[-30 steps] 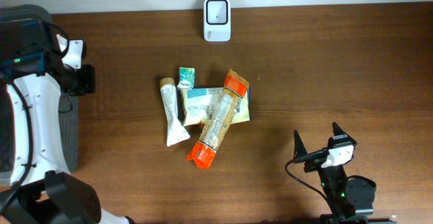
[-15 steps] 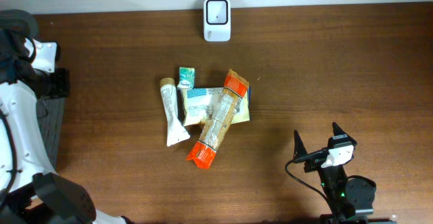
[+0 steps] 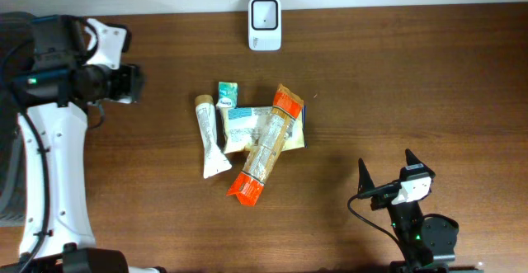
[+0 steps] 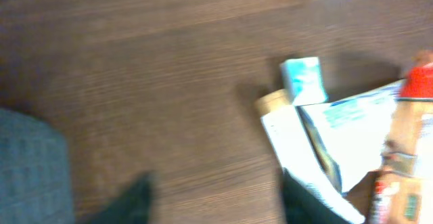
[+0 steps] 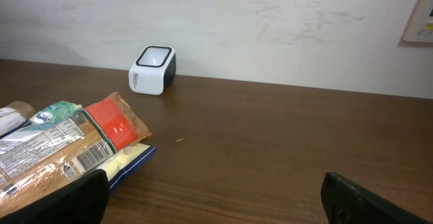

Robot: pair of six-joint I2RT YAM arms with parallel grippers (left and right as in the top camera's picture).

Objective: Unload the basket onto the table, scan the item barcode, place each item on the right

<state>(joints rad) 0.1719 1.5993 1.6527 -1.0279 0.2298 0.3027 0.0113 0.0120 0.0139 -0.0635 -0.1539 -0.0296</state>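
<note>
A heap of items lies mid-table: a long orange-red cracker packet (image 3: pixel 266 145) across a flat white and blue pack (image 3: pixel 241 124), a white tube (image 3: pixel 210 137) and a small teal box (image 3: pixel 228 93). The packet's barcode (image 5: pixel 95 158) shows in the right wrist view. The white scanner (image 3: pixel 265 12) stands at the table's back edge. My left gripper (image 3: pixel 134 85) hovers left of the heap, open over bare wood (image 4: pixel 213 207), with the tube (image 4: pixel 291 126) just to its right. My right gripper (image 3: pixel 386 176) rests open near the front right, holding nothing (image 5: pixel 216 204).
A grey basket stands at the table's left edge. A pale wall runs behind the scanner (image 5: pixel 153 70), with a wall plate (image 5: pixel 419 17) at the far right. Bare wood spreads between the heap and my right gripper.
My left arm drew back toward the left edge, then swung right toward the heap. The right arm and the items have not moved.
</note>
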